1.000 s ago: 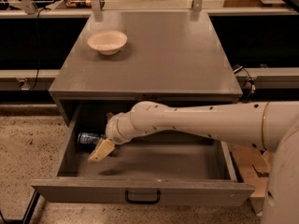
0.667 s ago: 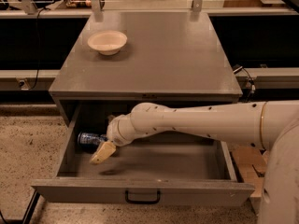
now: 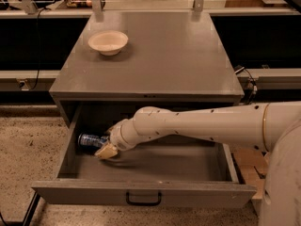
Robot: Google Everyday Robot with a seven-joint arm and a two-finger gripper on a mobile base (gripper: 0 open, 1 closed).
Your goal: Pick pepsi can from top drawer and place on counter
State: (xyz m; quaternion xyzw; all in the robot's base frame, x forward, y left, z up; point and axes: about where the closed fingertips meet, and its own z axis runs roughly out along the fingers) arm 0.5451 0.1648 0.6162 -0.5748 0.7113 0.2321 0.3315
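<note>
The pepsi can [image 3: 88, 140] lies on its side at the back left of the open top drawer [image 3: 141, 193], blue with a silver end. My gripper [image 3: 106, 151] is inside the drawer, just right of and in front of the can and close against it. My white arm reaches in from the right. The grey counter [image 3: 160, 55] lies above the drawer.
A beige bowl [image 3: 108, 42] stands on the counter's back left. The drawer front has a small black handle [image 3: 143, 200]. Metal posts and a rail stand behind the counter. The speckled floor lies to the left, and a cable hangs at the counter's right side.
My wrist has sunk a little lower into the drawer and the gripper has edged slightly toward the can. The can has not moved.
</note>
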